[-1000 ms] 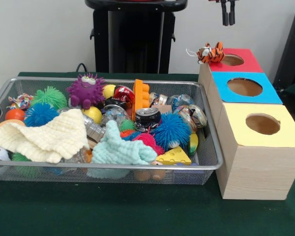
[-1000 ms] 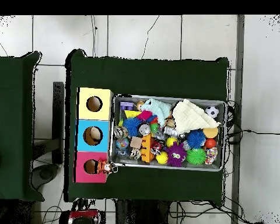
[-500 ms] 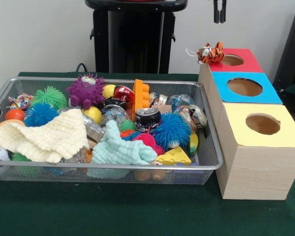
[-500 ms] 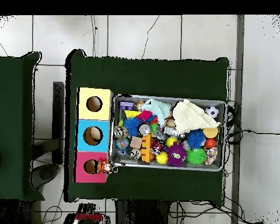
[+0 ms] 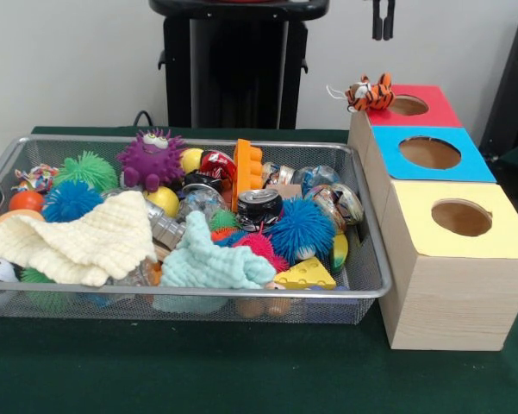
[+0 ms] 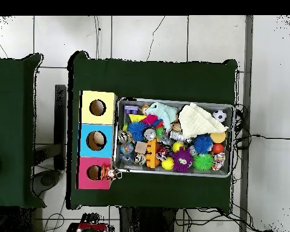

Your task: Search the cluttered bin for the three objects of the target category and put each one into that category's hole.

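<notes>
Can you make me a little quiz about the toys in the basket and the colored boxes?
1. Multiple choice: the tiger toy sits on which box? A) the yellow box B) the blue box C) the red box
2. True or false: the gripper is down inside the wire basket.
3. Fill in: the purple fuzzy monster sits next to a spiky ball colored ____.

Key: 1. C, at the corner beside the hole. 2. False, it hangs high above the table, near the picture's top edge. 3. Green.
</notes>
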Controlling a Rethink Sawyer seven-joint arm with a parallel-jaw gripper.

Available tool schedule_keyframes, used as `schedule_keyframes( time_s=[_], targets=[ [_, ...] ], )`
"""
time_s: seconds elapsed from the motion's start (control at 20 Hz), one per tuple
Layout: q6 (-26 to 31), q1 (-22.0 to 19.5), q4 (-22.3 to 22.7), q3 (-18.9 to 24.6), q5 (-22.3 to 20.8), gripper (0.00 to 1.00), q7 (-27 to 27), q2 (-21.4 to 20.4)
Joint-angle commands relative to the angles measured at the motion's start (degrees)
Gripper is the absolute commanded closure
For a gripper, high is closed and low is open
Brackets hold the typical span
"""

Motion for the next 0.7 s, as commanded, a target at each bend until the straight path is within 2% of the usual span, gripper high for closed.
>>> schedule_keyframes(
  time_s=[0.05, 0.2, 0.35, 0.7],
  targets=[
    [6.6, -0.2, -5.8, -3.1, 2.8, 1.0, 5.0, 3.7],
    [7.9, -0.5, -7.4, -5.1, 1.9, 1.0, 3.2, 4.3],
    [7.1, -1.8, -8.7, -5.3, 0.4, 1.0, 2.2, 5.7],
    [1.0, -2.7, -9.7, -5.5, -2.1, 1.0, 2.9, 9.2]
  ],
)
